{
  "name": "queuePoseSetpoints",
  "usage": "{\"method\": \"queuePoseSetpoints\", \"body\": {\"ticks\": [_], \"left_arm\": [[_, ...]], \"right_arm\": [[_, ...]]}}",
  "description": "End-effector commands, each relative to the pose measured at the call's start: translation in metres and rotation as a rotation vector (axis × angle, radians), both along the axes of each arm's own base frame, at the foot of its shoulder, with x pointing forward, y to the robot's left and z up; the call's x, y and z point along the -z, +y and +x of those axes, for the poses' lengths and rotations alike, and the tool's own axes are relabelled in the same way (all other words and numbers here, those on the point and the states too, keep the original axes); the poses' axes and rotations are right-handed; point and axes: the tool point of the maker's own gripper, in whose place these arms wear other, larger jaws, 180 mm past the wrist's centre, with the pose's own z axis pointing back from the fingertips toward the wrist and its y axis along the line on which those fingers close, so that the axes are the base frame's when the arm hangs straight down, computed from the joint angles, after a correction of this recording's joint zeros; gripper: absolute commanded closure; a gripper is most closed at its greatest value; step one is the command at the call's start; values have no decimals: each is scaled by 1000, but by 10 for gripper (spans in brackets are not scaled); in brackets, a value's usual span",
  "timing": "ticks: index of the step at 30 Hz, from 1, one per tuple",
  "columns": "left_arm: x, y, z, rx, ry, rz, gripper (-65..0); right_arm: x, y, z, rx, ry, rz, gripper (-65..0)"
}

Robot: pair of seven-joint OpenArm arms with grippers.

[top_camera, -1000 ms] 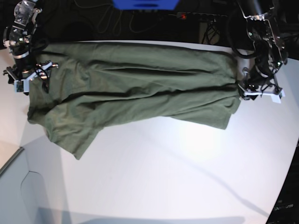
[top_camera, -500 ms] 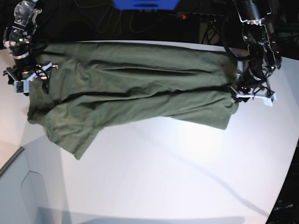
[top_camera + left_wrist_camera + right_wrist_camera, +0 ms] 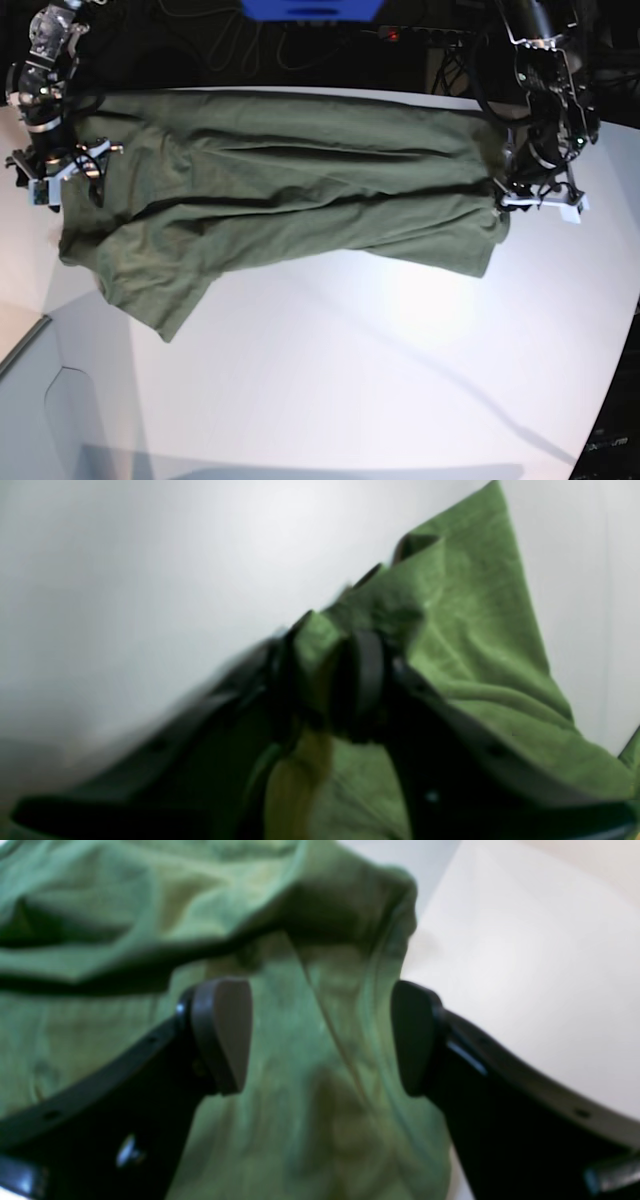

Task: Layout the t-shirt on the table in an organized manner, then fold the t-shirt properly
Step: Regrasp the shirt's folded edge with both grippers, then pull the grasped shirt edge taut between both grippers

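Note:
The olive-green t-shirt (image 3: pixel 280 190) lies wrinkled across the far half of the white table (image 3: pixel 380 360), with one sleeve hanging toward the front left. My left gripper (image 3: pixel 510 195) is at the shirt's right edge. In the left wrist view it (image 3: pixel 325 680) is closing on a bunched fold of the t-shirt (image 3: pixel 475 630). My right gripper (image 3: pixel 70 170) hovers at the shirt's left edge. In the right wrist view it (image 3: pixel 320 1035) is open, its pads (image 3: pixel 222 1032) wide apart over the t-shirt (image 3: pixel 100 900), holding nothing.
A blue object (image 3: pixel 310 8), a power strip with a red light (image 3: pixel 420 35) and dark cables sit behind the table's far edge. The table's curved edge (image 3: pixel 30 340) runs along the lower left.
My left gripper has moved a little to the left in the base view, taking the shirt's right edge with it. My right gripper has shifted slightly left.

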Motion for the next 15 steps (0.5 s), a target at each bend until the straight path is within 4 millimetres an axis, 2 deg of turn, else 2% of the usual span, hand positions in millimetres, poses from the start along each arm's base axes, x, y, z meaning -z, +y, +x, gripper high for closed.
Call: {"method": "queuePoseSetpoints", "body": {"ticks": [1, 7, 9, 11, 13, 15], "left_arm": [[-6, 4, 4, -1, -13, 7, -144], [-16, 5, 6, 6, -37, 24, -132], [-22, 6, 8, 10, -54, 35, -83], [-27, 7, 10, 9, -64, 41, 0], [-28, 6, 10, 13, -66, 41, -8], [-28, 6, 10, 16, -66, 42, 0]], "right_arm": [[-14, -2, 8, -15, -53, -6, -434], [-25, 18, 37, -113, -71, 2, -435], [-26, 23, 50, -128, -43, 5, -436], [-30, 23, 67, -144, -23, 5, -436], [-33, 18, 87, -131, -8, 14, -436], [-36, 5, 105, -117, 13, 11, -436]]}}
